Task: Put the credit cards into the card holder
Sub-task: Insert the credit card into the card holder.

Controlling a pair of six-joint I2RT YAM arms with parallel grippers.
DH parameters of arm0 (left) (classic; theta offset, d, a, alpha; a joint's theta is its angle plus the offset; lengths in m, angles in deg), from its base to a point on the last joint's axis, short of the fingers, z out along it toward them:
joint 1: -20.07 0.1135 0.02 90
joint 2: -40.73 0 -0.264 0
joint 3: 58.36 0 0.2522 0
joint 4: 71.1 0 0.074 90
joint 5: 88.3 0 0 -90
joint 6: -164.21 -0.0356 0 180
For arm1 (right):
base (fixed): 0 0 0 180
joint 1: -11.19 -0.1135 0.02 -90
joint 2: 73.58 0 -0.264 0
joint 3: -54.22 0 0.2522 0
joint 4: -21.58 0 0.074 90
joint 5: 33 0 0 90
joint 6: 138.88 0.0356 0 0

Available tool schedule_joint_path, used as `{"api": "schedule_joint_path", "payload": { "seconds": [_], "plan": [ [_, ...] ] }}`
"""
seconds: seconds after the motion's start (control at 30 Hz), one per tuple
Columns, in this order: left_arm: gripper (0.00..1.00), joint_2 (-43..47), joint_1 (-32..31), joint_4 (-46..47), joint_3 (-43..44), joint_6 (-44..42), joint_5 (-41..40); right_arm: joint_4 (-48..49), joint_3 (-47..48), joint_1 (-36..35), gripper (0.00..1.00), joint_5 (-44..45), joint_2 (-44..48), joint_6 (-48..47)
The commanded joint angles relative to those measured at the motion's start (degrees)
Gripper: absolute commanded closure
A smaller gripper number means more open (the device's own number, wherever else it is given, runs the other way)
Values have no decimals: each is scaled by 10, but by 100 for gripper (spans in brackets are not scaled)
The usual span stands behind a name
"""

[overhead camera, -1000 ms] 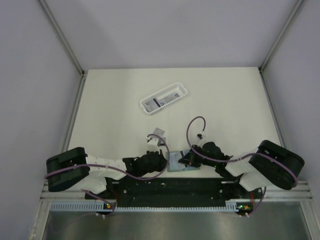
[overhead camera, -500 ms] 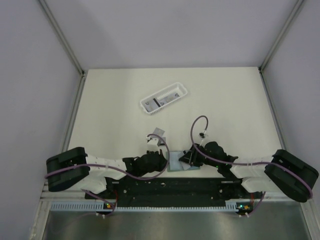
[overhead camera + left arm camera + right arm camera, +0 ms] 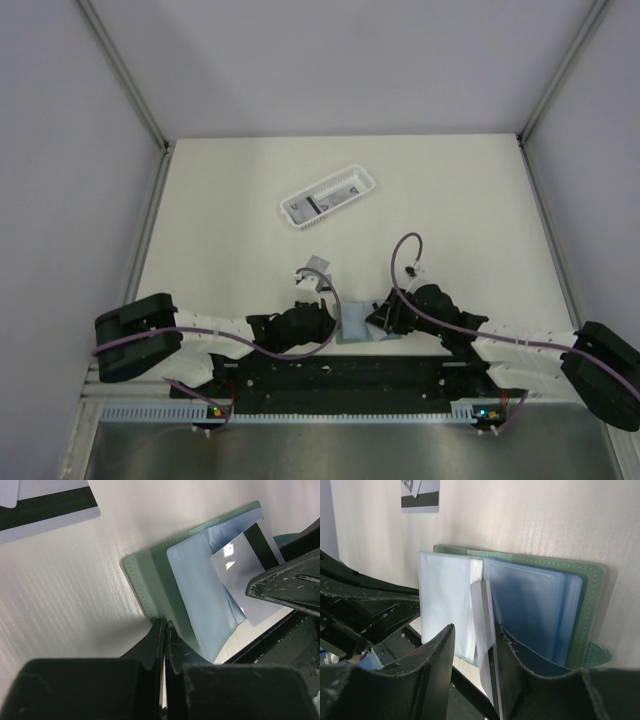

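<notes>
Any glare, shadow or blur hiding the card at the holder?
Left wrist: a glare patch on the card, and a shadow under the left tool, beside the holder. Right wrist: the right tool is soft, the holder sharp. Top: evenly lit, but the right tool hides part of the holder.

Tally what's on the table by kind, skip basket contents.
card holder: 1
credit card at the holder, between the right gripper's open fingers: 1
loose credit card on the table: at least 1; a second may overlap it
white basket: 1
Total: at least 4
</notes>
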Motion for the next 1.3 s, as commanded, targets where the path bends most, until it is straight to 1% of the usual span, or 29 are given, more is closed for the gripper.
{"api": "schedule_joint_path", "payload": {
  "seconds": [0.0, 0.17, 0.33, 0.43, 0.53, 0.67, 0.83, 0.9, 1.13, 1.27],
  "plan": [
    [100, -17, -1, -43, 0, -9, 21, -89, 15, 4, 61, 31, 31, -31],
    [100, -21, -1, -41, 0, -7, 22, -133, 26, 4, 61, 39, 61, -48],
    [100, -24, -1, -41, 5, -9, 23, -151, 28, 3, 61, 39, 80, -50],
    [100, -25, -1, -40, 7, -11, 23, -152, 26, 3, 63, 39, 86, -47],
    [100, -26, 0, -41, 9, -12, 24, -155, 26, 4, 69, 39, 89, -45],
    [100, -29, -1, -42, 10, -12, 25, -147, 16, 4, 87, 39, 97, -40],
    [100, -28, -1, -41, 8, -12, 25, -103, -5, 3, 98, 39, 94, -26],
    [100, -28, -1, -42, 8, -12, 25, -97, -7, 3, 100, 39, 90, -24],
    [100, -28, -1, -42, 7, -12, 26, -69, -10, 4, 100, 39, 67, -19],
    [100, -29, 0, -42, 8, -11, 26, -27, -14, 3, 100, 36, 35, -11]
  ]
}}
